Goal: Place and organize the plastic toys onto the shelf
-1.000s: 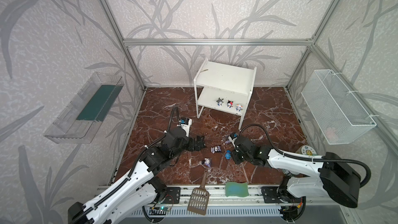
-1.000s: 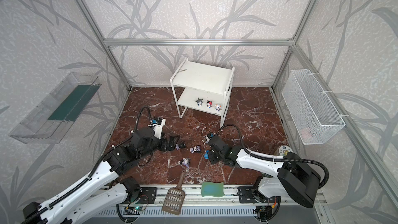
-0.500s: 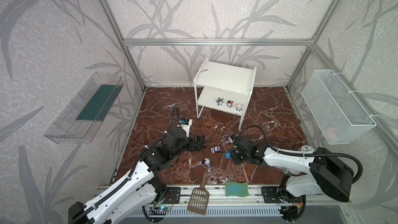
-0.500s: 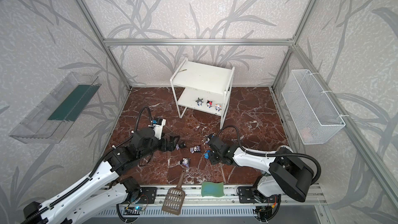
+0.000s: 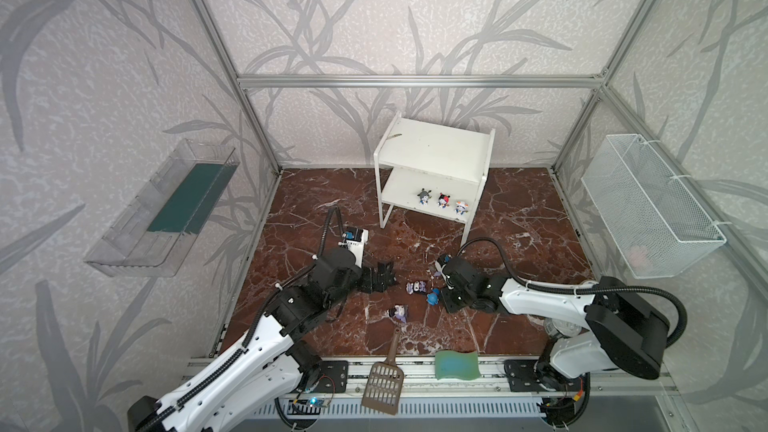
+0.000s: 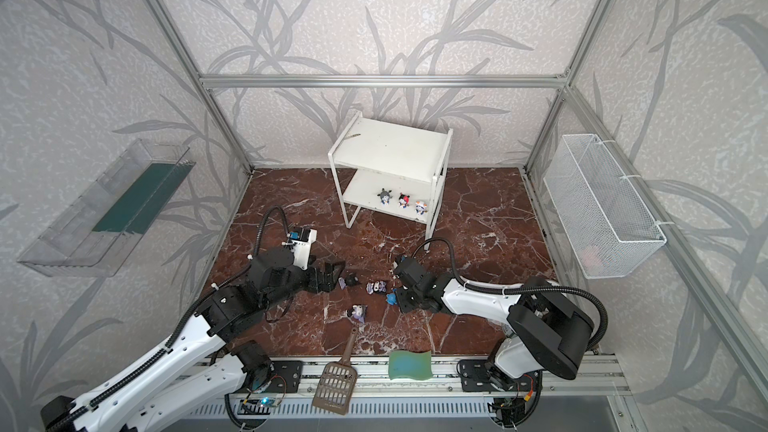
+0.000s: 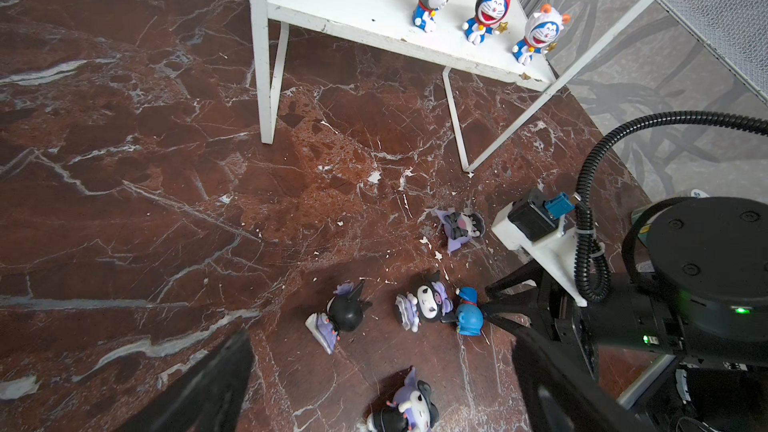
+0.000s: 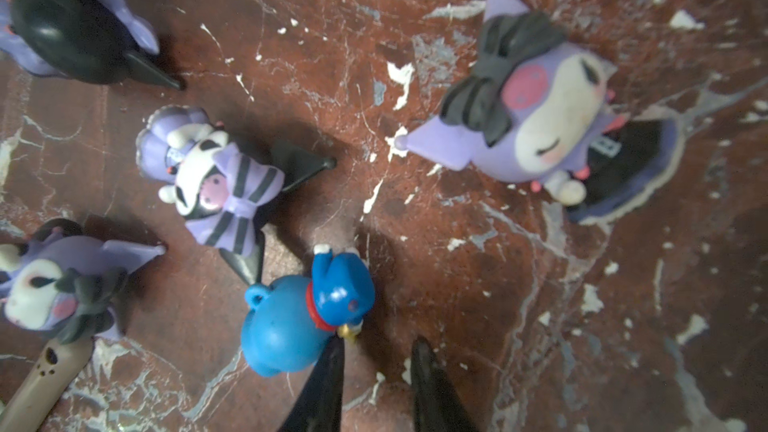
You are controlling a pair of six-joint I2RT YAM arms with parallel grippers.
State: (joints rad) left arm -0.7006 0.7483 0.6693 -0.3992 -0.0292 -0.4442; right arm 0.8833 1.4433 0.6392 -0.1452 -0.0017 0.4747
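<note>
On lower board of shelf (image 5: 432,147): three blue-white figurines stand upright in a row, grey-headed figurine (image 5: 424,196), red-black-headed figurine (image 5: 443,200), white-headed figurine (image 5: 459,207); all sit toward the right end.
Top board: bare.
Marble floor (image 5: 332,209), between the arms: five toys lying down.
Blue-headed figurine (image 8: 299,317): tipped over, just beside the striped-bow purple figurine (image 8: 216,184).
Other purple figurines: black-backed figurine (image 7: 343,313) lies nearest the left gripper; black-skirted figurine (image 8: 552,118) is apart, on the shelf side; one more purple figurine (image 5: 397,312) lies nearer the front rail.
Right gripper (image 8: 378,363): low over the floor, jaws narrowly parted, nothing between them; one fingertip (image 8: 328,376) touches the blue-headed figurine from outside.
Left gripper (image 5: 386,278): spread wide, empty, well above the floor.
Front rail: brown slotted scoop (image 5: 384,380) and green wavy sponge (image 5: 456,363).
</note>
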